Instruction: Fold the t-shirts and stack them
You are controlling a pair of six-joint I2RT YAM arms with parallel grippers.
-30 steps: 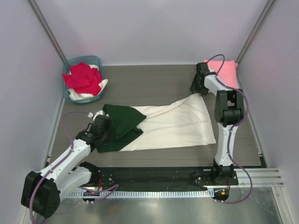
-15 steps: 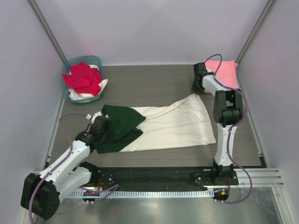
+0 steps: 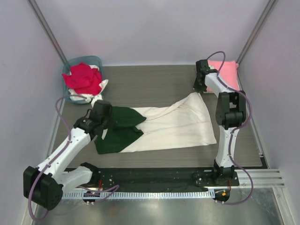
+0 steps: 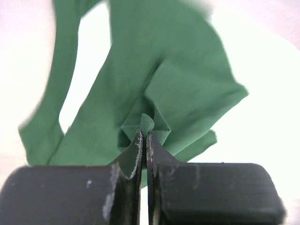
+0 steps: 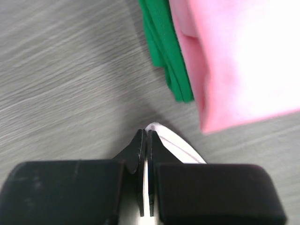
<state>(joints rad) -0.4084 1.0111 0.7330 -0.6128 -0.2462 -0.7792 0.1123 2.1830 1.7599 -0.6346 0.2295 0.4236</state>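
shirt: cream tee [image 3: 176, 125] across centre, long axis L-R, green end L.
L grip [image 4: 144, 137]: pinched on green sleeve, L end.
R grip [image 5: 145, 136]: pinched on cream hem corner, far-R, beside pink stack [image 5: 234, 61].
next: prob pull taut along axis.

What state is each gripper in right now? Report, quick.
Left gripper: closed, pinching the dark green sleeve of the cream t-shirt.
Right gripper: closed, pinching the cream t-shirt's far corner.
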